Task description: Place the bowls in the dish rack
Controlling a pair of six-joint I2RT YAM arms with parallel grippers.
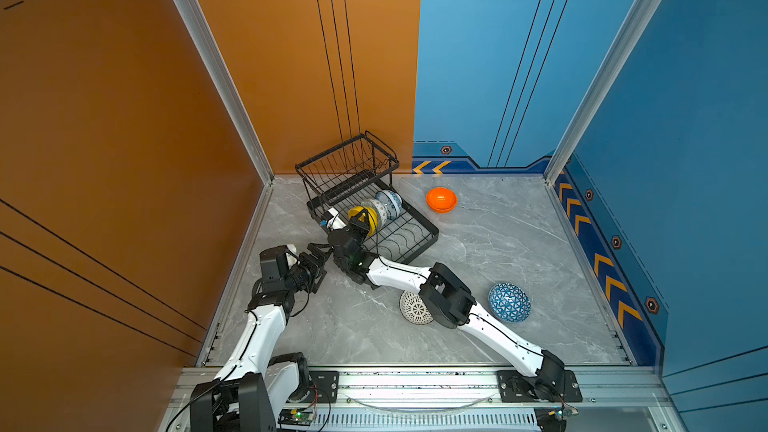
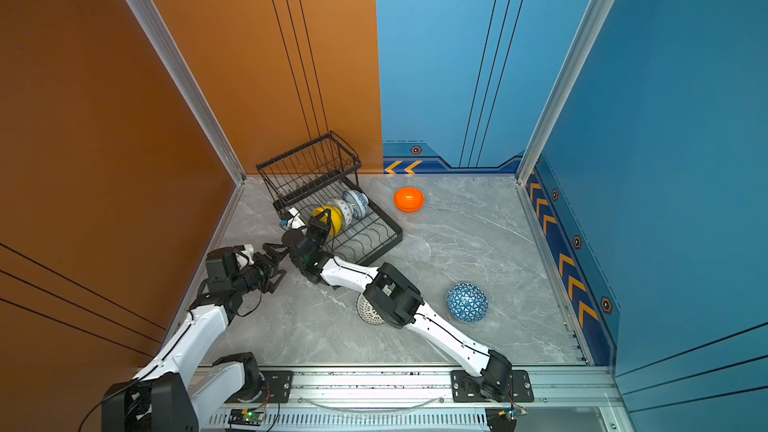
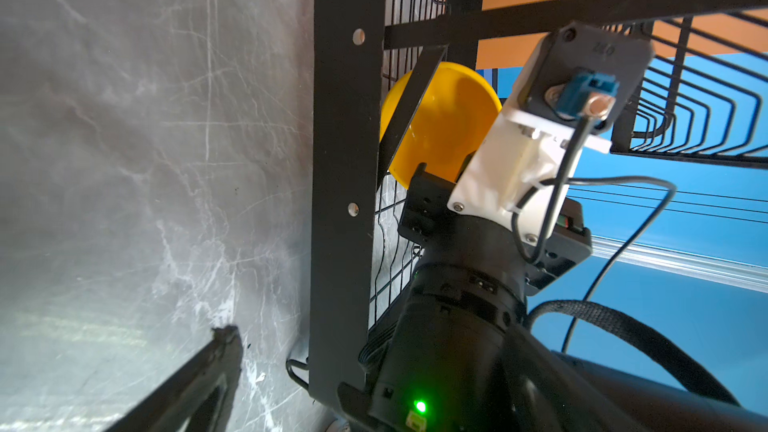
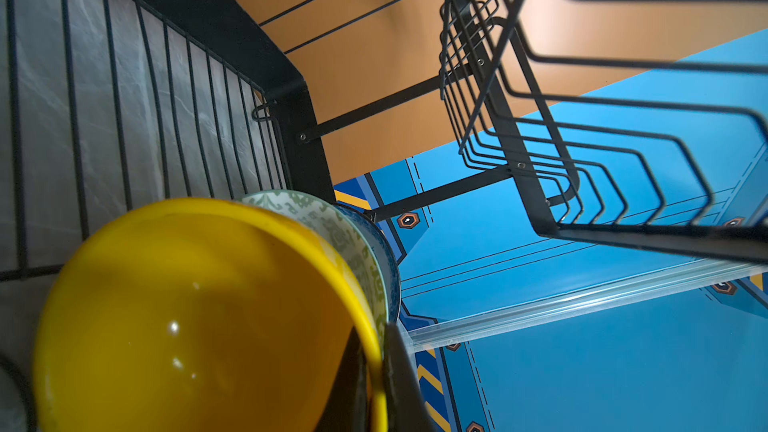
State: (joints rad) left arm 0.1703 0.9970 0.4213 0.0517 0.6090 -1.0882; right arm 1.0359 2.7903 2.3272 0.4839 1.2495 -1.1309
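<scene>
Robot lab test cell, not a home: orange wall panel (image 1: 104, 118) and blue wall panel (image 1: 685, 118) on aluminium frame posts (image 1: 215, 64), chevron strip (image 1: 602, 272) along the base. Marble-look tabletop (image 1: 498, 243) carries a dish rack (image 1: 347, 184). Left arm (image 1: 262, 326) and right arm (image 1: 494, 328) mounted on a front rail (image 1: 415, 382); bare circuit board (image 1: 297, 414) lit green

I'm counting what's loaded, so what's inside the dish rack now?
Three bowls stand on edge in the dish rack tray: a yellow bowl, gripped at its rim by the right gripper, a green-patterned bowl, and a blue-flowered bowl. Under the raised basket, the tray is partly hidden.
</scene>
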